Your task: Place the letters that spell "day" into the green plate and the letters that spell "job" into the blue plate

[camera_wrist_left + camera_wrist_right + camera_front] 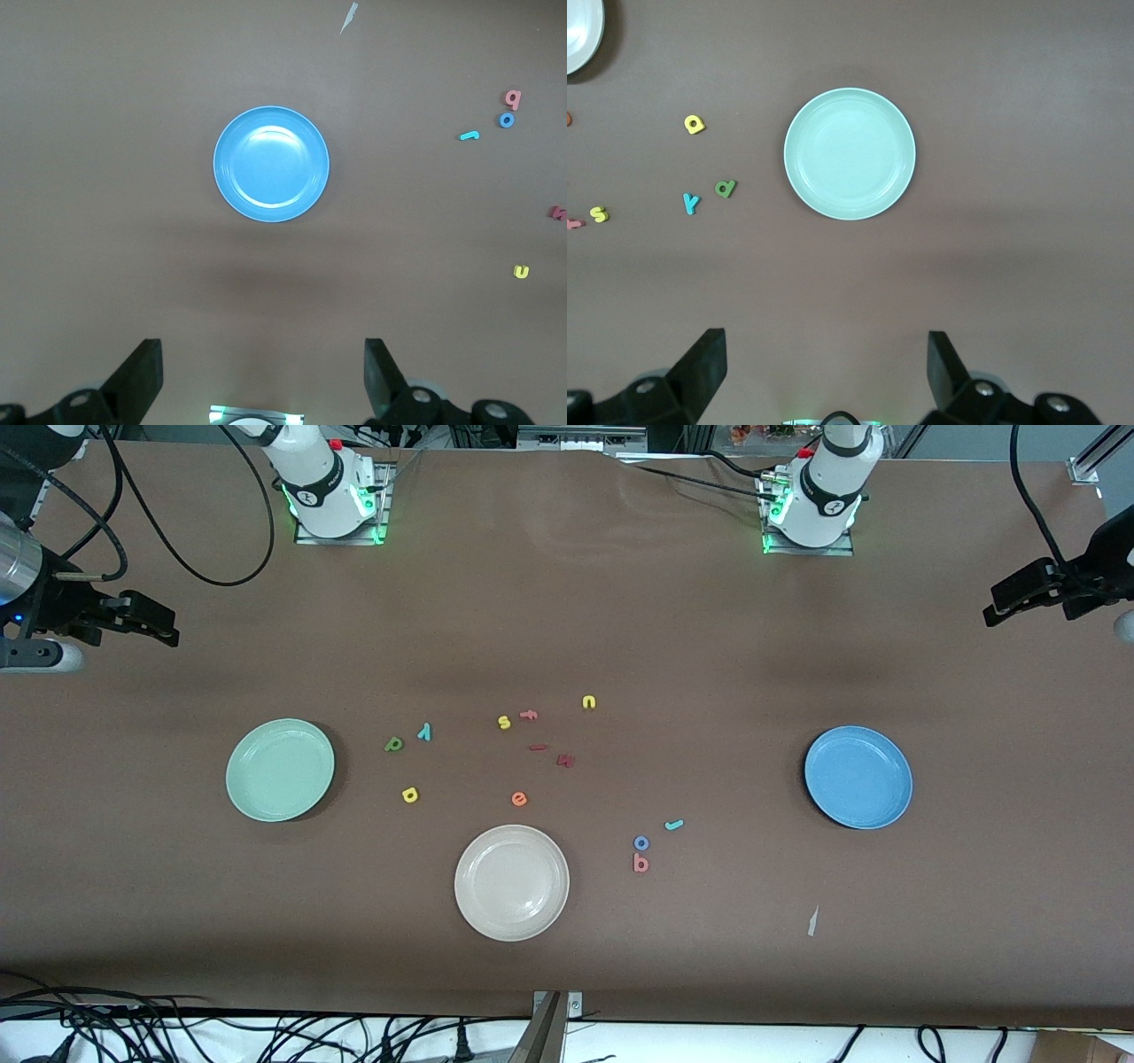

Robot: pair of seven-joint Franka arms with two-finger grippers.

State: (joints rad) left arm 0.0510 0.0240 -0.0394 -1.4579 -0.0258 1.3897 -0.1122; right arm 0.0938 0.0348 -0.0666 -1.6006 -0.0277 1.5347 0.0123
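A: We see foam d, y and a on the table beside the green plate; j, o, b lie between the cream plate and the blue plate.

B: Our wrist views show the jaws: left gripper spread, empty, over the blue plate; right gripper likewise over the green. Both wait.

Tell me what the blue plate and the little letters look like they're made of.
The blue plate looks like smooth, glossy plastic or melamine: light glints off its shallow well. The letters, such as the salmon b and yellow a, look like matte foam: flat, saturated colour, no shine.
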